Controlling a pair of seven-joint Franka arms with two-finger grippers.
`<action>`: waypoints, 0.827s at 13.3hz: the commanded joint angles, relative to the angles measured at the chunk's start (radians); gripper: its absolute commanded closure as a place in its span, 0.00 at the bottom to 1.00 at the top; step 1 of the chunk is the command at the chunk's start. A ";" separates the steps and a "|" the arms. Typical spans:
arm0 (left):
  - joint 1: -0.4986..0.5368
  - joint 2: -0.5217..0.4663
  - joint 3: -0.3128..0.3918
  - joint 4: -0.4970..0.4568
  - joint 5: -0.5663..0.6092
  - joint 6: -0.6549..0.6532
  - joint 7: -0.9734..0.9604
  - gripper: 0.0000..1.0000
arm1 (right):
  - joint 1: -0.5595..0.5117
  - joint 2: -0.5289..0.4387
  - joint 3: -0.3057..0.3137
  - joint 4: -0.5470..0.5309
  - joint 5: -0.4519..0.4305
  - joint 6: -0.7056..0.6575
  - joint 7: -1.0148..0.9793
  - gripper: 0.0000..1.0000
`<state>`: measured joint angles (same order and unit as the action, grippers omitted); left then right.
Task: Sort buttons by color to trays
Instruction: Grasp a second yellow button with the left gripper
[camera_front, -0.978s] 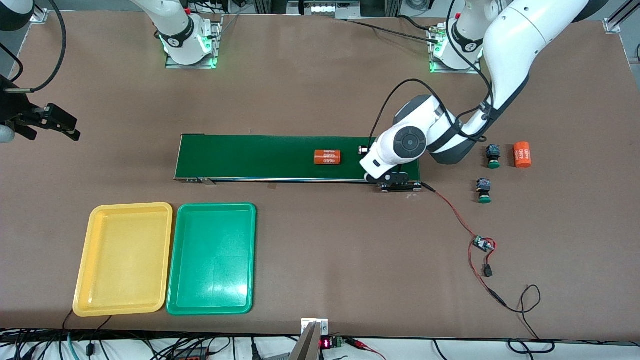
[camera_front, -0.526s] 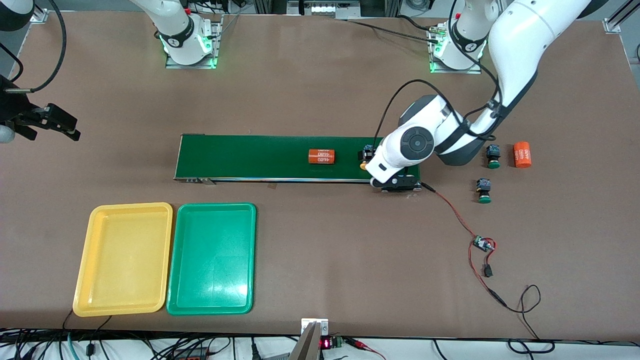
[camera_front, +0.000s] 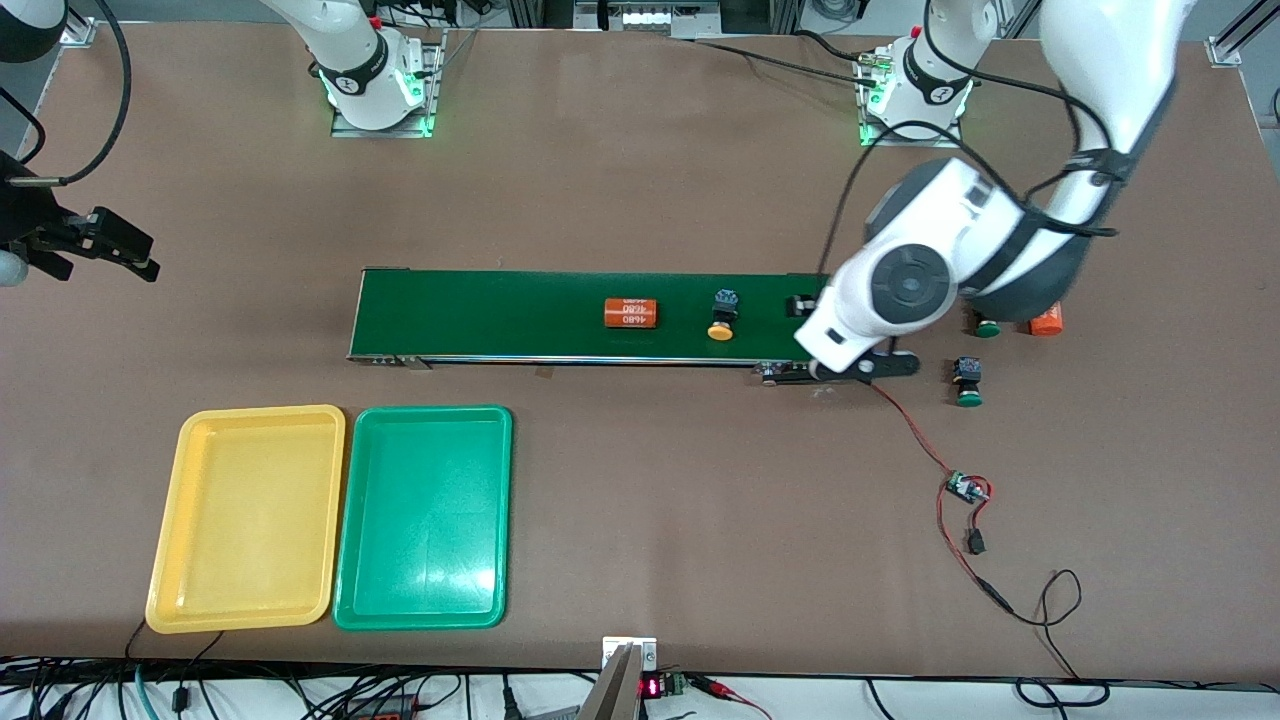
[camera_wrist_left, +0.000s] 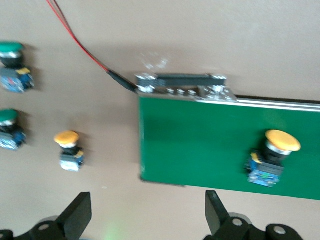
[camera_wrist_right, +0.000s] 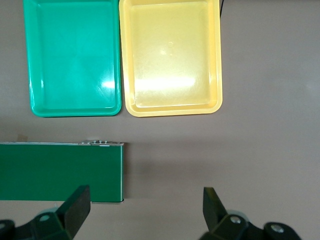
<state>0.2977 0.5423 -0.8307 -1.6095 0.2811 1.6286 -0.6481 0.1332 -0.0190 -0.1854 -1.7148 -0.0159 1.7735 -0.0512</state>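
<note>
Though beside an orange cylinder (camera_front: 631, 313), yellow-capped button (camera_front: 722, 316) unobstructed on belt (camera_front: 480, 315).

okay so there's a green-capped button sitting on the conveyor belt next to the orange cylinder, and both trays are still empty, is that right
Not quite: the button on the conveyor belt has a yellow cap, not a green one. The front view and the left wrist view both show it. It does sit beside the orange cylinder, and the yellow tray and green tray are both empty.

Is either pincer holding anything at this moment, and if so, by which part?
Nothing is held. The left pincer is open and empty over the conveyor belt's end; a yellow button lies free on the belt. The right pincer waits, open and empty.
</note>
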 joint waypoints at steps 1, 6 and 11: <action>0.096 -0.034 -0.010 0.006 0.013 -0.027 0.163 0.00 | -0.007 -0.004 0.004 -0.003 0.002 0.001 -0.006 0.00; 0.082 -0.148 0.208 -0.065 -0.019 -0.027 0.534 0.00 | -0.007 -0.004 0.004 -0.003 0.002 0.001 -0.006 0.00; -0.083 -0.363 0.516 -0.554 -0.181 0.369 0.688 0.00 | -0.007 -0.004 0.004 -0.003 0.002 0.001 -0.006 0.00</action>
<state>0.2847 0.3269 -0.3808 -1.9150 0.1354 1.8208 0.0148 0.1329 -0.0188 -0.1854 -1.7151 -0.0159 1.7735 -0.0512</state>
